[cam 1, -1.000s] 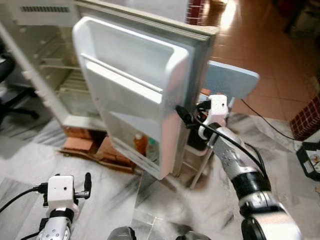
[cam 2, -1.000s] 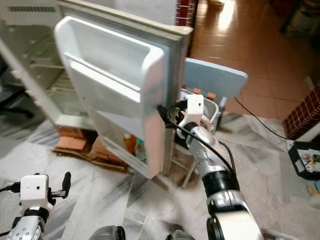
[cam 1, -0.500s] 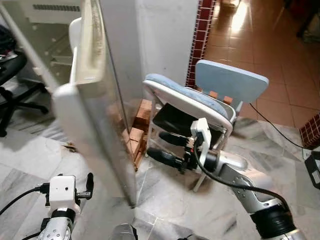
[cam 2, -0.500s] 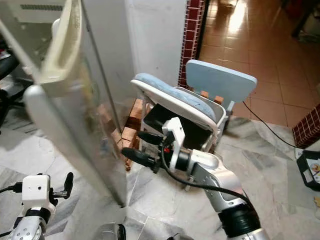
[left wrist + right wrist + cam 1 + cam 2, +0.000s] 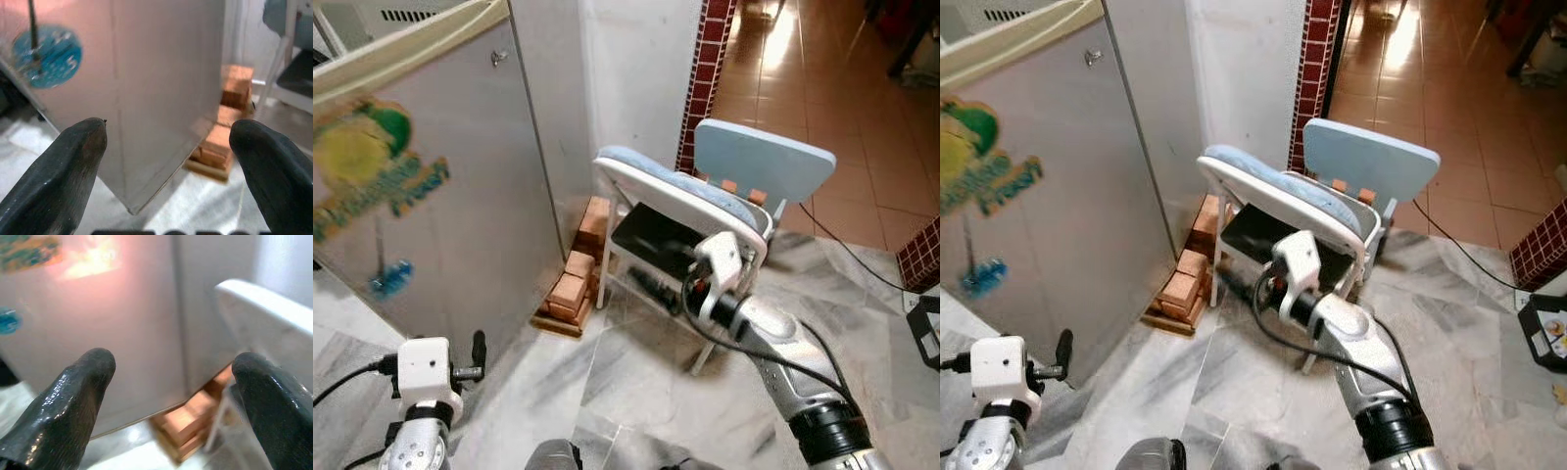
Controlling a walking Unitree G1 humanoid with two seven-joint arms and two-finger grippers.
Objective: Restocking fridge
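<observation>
The grey metal fridge door point(image 5: 440, 225) is swung only partly shut at the left, so a bit of the inside still shows. It's got a green and yellow sticker point(image 5: 372, 162) with blurry lettering I can't read, plus a small round blue sticker point(image 5: 47, 55). Stacked orange bricks point(image 5: 573, 284) sit by its near corner. The right gripper point(image 5: 171, 396) is spread open beside the pale blue folding chair point(image 5: 724, 196); the left gripper point(image 5: 168, 161) is open too, low at the near left.

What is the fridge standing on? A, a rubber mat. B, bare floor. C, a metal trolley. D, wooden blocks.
D: the fridge sits raised on stacked wooden blocks, which show beneath its corner beside the chair.
</observation>
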